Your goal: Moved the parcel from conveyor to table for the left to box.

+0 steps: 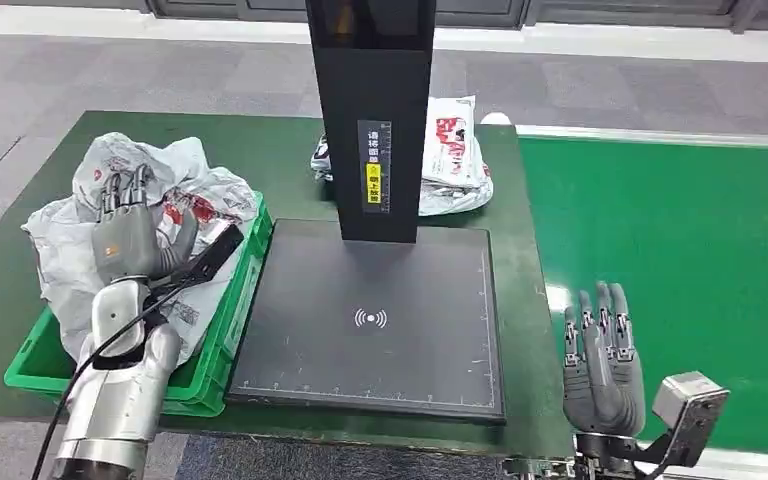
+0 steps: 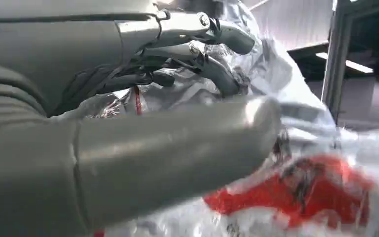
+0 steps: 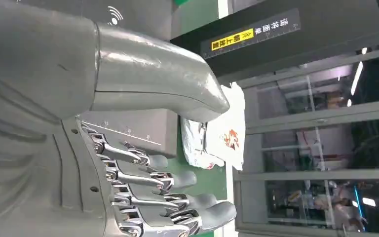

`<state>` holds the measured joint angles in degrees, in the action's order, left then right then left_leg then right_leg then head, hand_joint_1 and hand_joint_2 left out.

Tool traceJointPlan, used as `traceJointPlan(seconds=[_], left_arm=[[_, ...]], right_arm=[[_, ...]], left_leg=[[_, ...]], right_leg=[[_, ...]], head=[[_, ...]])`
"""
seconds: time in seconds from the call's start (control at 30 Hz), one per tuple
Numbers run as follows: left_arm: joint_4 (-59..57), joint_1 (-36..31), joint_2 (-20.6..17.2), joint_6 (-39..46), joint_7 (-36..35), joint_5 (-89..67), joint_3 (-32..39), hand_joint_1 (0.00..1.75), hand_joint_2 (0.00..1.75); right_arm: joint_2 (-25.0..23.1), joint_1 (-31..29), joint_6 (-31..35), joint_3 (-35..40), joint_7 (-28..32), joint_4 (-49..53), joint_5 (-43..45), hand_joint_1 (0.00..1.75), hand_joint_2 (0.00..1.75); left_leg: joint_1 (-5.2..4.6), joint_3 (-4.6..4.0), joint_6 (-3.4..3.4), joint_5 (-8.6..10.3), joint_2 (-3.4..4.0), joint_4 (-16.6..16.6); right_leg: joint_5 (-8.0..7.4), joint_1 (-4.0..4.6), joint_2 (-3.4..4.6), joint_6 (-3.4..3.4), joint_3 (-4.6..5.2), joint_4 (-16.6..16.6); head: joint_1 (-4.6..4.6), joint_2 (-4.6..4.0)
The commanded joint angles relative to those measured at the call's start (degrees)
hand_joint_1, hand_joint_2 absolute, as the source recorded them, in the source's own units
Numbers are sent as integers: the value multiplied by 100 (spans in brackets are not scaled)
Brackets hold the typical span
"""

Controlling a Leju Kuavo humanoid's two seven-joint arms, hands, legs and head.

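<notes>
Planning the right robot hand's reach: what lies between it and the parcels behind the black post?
In the head view, the black scanner pad and bare green tabletop separate the right robot hand from the parcels.

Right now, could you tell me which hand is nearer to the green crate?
Left. The left hand is over the green crate, on the parcels piled in it. The right hand hovers open beside the black pad.

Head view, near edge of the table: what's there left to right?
Green crate with grey bags and the left hand over them → black scanner pad → right hand → green conveyor belt.
</notes>
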<state>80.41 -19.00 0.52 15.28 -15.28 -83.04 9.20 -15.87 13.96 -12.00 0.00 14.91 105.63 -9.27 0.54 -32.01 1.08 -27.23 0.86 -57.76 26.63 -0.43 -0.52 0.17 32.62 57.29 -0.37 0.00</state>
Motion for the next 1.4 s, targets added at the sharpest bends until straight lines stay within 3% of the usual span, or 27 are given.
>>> traceJointPlan(seconds=[0.03, 0.1, 0.37, 0.43, 0.67, 0.73, 0.8, 0.87, 0.9, 1.0, 1.03, 1.13, 1.4], left_arm=[[255, 91, 213, 615, 589, 852, 232, 0, 0], [703, 293, 172, 1103, 1220, 1412, 69, 0, 0], [1554, 698, 284, 2307, 2444, 2719, -28, 0, 0], [1918, 805, 562, 2472, 3393, 3406, 204, 0, 0], [1976, 874, 594, 2472, 3431, 3415, 208, 0, 0], [2198, 906, 843, 2472, 4160, 3970, 342, 0, 0], [2503, 1100, 844, 2472, 4257, 4322, 42, 0, 0], [2675, 1231, 742, 1985, 3918, 4676, -519, 0, 0], [2726, 1284, 757, 1409, 3681, 4889, -873, 0, 175], [2425, 1432, 631, 128, 3066, 4984, -1660, 0, 175], [2246, 1518, 576, -807, 2820, 5538, -1918, 0, 175], [1885, 1599, 649, -688, 3163, 5533, -1937, 0, 175], [1943, 1582, 606, -698, 3188, 5575, -1859, 0, 175]], right_arm=[[69, -77, 37, -302, 14, -211, -30, 0, 175], [131, -71, 63, -230, 41, -265, -1, 0, 175], [223, -45, 198, -92, 100, -352, 7, 0, 175], [237, -69, 240, -64, 87, -386, -5, 0, 175], [237, -78, 244, -62, 87, -397, -6, 0, 175], [253, -95, 285, -47, 78, -410, -12, 0, 175], [254, -117, 316, -55, 66, -418, -21, 0, 175], [235, -95, 388, -133, 49, -388, -42, 0, 175], [234, -62, 396, -198, 41, -357, -47, 0, 175], [242, 3, 324, -303, 20, -291, -101, 0, 175], [281, 2, 299, -282, -35, -300, -246, 0, 175], [270, -18, 272, -281, -37, -338, -270, 0, 175], [265, -25, 271, -270, -35, -345, -292, 0, 175]], left_leg=[[0, 0, -4, 8, -15, 8], [1, 2, -7, 11, -15, 15], [4, 3, -7, 8, -15, 15], [4, -3, -6, 6, -11, 9], [3, -3, -3, 2, -10, 4], [2, 0, -6, 6, -11, 11], [6, -4, -2, 1, -8, 2], [3, 0, -6, 7, -13, 14], [4, -3, -6, 4, -19, 9], [3, -6, -6, 5, -42, 5], [1, -3, -8, 10, -46, 12], [-5, 8, -5, 5, -34, 12], [-6, 1, -7, 2, -18, 11]], right_leg=[[-6, 1, -5, 1, -4, -10], [-11, 2, 0, 2, -7, -20], [-8, 3, -3, 2, -10, -22], [-7, 4, 1, 2, -3, -17], [-3, 3, -7, 1, -4, -10], [-8, 1, -2, 2, -6, -16], [-4, 6, -3, 1, -3, -11], [-8, 3, -2, 2, -7, -22], [-4, 5, -8, 3, -8, -17], [2, 3, -34, 4, -10, -15], [-1, 1, -35, 4, -12, -23], [4, -8, -29, 8, -18, -18], [-1, -5, -18, 4, -5, -17]], head=[[0, 0], [0, 0], [0, 0], [0, 0], [0, 0], [0, 0], [0, 0], [0, 0], [-2, 0], [0, 0], [-2, 0], [0, 0], [0, 0]])
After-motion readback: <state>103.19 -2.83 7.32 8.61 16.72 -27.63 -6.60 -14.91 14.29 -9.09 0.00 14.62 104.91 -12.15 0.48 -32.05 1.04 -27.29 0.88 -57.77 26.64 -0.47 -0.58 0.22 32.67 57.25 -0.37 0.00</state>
